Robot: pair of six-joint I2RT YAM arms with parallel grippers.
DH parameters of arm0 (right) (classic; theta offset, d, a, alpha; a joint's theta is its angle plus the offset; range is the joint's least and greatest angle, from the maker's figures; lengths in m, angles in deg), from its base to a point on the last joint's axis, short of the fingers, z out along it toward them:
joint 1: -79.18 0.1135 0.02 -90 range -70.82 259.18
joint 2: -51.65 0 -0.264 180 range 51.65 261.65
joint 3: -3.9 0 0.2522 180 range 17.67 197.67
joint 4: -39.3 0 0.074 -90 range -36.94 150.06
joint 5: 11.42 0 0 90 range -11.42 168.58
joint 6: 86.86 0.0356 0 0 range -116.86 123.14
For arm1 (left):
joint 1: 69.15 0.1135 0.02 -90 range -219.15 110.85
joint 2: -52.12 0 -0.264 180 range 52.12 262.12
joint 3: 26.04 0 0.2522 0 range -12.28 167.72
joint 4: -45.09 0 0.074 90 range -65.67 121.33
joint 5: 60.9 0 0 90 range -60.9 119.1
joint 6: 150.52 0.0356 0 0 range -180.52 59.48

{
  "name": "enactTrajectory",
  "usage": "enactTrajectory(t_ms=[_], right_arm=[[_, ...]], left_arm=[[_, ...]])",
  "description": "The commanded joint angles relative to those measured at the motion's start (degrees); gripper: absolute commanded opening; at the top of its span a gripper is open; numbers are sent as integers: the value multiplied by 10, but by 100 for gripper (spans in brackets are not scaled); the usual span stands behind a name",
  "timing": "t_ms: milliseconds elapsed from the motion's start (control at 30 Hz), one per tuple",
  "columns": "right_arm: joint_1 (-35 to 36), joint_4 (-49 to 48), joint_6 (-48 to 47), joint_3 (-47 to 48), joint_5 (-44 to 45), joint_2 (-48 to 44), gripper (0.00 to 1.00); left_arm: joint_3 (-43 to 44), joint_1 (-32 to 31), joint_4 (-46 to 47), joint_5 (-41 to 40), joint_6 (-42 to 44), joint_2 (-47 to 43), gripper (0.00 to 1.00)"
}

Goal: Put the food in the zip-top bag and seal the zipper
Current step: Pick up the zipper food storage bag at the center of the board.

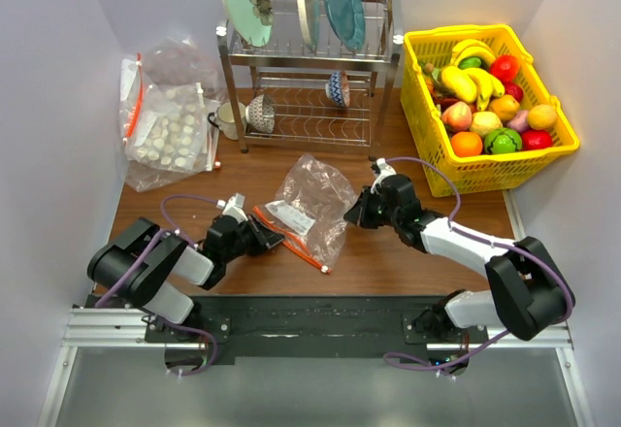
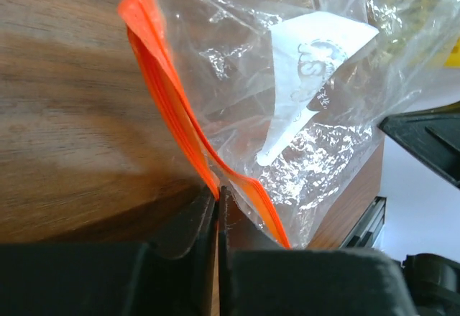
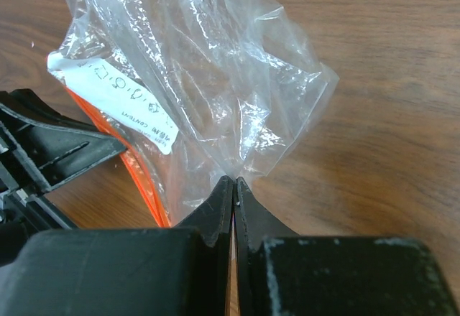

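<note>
The table (image 1: 374, 264) is dark brown wood with a visible grain, boxed in by plain white walls (image 1: 49, 107) on the left, right and far sides. Along its near edge runs a black base plate (image 1: 310, 322) on a metal frame, where both arms are bolted.

The bag (image 1: 315, 199) lies crumpled at the table's centre, between the two arms, with a white label (image 3: 122, 97) showing through the clear plastic. Its zipper (image 1: 291, 238) edges the near-left side, slanting from the left toward the near right.

The left gripper (image 2: 217, 194) is clenched on the zipper, with the orange strip running straight into the thin slit between its fingers. The right gripper (image 3: 234, 183) is squeezed fully together on the bag's right edge, with a fold of clear film meeting its tips.

The food (image 1: 485, 107) sits heaped in a yellow basket (image 1: 558, 146) at the far right corner, well apart from the bag. It includes bananas, an orange, peach-like fruits and green and red pieces.

A metal dish rack (image 1: 310, 87) stands far centre with plates (image 1: 245, 0) upright on top and small bowls (image 1: 260, 112) below. A white mug (image 1: 225, 116) stands just left of it. Bags of white lumps (image 1: 170, 131) lie at the far left against the wall.
</note>
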Motion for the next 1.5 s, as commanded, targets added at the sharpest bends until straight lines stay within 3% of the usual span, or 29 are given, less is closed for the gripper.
enactTrajectory(t_ms=[0, 67, 100, 133, 233, 267, 367, 567, 733, 800, 1000, 1200, 1333, 1467], right_arm=[[4, -19, 8, -2, -4, -20, 0], [3, -14, 4, 0, -9, -20, 3], [4, -9, 2, 3, -11, -20, 9], [5, -3, -14, 8, -11, -23, 24], [63, 82, -84, 57, 52, -42, 42], [78, 138, -100, 74, 74, -45, 43], [112, 192, -140, 130, 98, -58, 44], [160, 219, -195, 180, 61, -63, 42], [165, 282, -196, 225, 149, -62, 42], [165, 300, -204, 233, 170, -78, 50], [164, 314, -205, 208, 195, -140, 59], [165, 262, -179, 175, 118, -185, 72], [165, 241, -174, 186, 23, -154, 66], [166, 187, -153, 196, -33, -100, 48]], left_arm=[[13, -4, 51, -13, 0, 17, 0], [13, -4, 60, -8, 2, 16, 0], [14, -4, 60, -5, 8, 13, 0], [17, -4, 53, -3, 13, 9, 0], [38, -4, -7, 0, 39, -20, 0], [45, -4, -28, 2, 48, -39, 0], [83, -5, -130, 2, 90, -84, 0], [177, -8, -324, -4, 178, -165, 0], [231, -10, -418, -9, 207, -202, 0], [254, -10, -443, -13, 220, -214, 0], [324, -10, -571, -50, 273, -212, 0], [335, -10, -590, -46, 288, -230, 0], [339, -10, -582, -14, 288, -231, 0], [336, -11, -562, 23, 274, -235, 0]])
